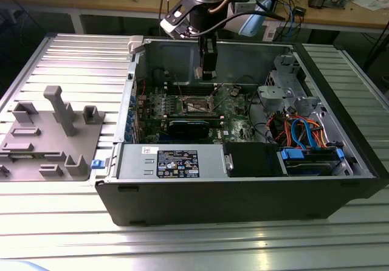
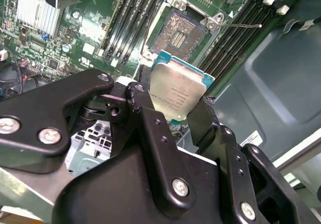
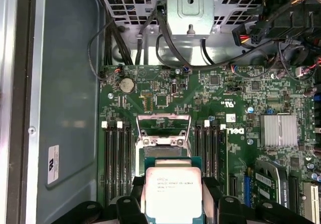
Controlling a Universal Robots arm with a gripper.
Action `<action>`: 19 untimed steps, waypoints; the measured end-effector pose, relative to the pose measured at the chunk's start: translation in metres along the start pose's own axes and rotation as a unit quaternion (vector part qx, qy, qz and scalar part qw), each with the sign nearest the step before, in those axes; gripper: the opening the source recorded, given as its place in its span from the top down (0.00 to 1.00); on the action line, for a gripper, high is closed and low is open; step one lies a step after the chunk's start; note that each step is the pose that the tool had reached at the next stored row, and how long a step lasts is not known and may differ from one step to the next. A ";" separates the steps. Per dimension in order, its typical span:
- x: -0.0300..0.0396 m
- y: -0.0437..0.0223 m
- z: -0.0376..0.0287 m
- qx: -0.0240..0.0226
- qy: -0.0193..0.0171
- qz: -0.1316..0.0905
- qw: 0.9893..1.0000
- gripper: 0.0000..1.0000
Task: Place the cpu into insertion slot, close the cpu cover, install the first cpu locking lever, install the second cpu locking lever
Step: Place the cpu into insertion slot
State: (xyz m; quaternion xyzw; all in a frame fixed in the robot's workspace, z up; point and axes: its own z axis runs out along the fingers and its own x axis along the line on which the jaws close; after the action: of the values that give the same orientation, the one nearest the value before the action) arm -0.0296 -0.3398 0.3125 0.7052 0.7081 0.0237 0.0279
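None of four steps is done; the gripper (image 2: pixel 173 106) pinches the cpu (image 2: pixel 176 89) between its fingers, above the empty insertion slot (image 2: pixel 183 30), not touching it; the cpu cover (image 3: pixel 164 126), beside that slot, stands open.

Showing dull satin metal on flat square silvery-grey cpu (image 2: pixel 178 91). Looking matt, smooth, hard on black angular gripper fingers (image 2: pixel 150 128), bearing shiny steel screws (image 2: pixel 180 186). Glinting as bare bright metal around small square dark insertion slot (image 2: pixel 181 30). Gleaming with glossy lacquer across green circuit board (image 3: pixel 200 91). Appearing matt sheet metal on grey flat case wall (image 3: pixel 65 83).
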 end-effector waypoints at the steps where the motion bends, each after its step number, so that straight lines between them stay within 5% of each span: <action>1: 0.0000 0.0000 0.0004 0.000 0.000 0.000 1.000 0.46; 12: 0.0000 -0.0001 0.0008 0.000 0.000 0.000 1.000 0.46; 19: 0.0010 -0.0005 0.0068 0.000 0.000 0.000 1.000 0.46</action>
State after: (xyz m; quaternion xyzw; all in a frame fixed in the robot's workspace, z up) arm -0.0296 -0.3388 0.3057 0.7052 0.7081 0.0237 0.0280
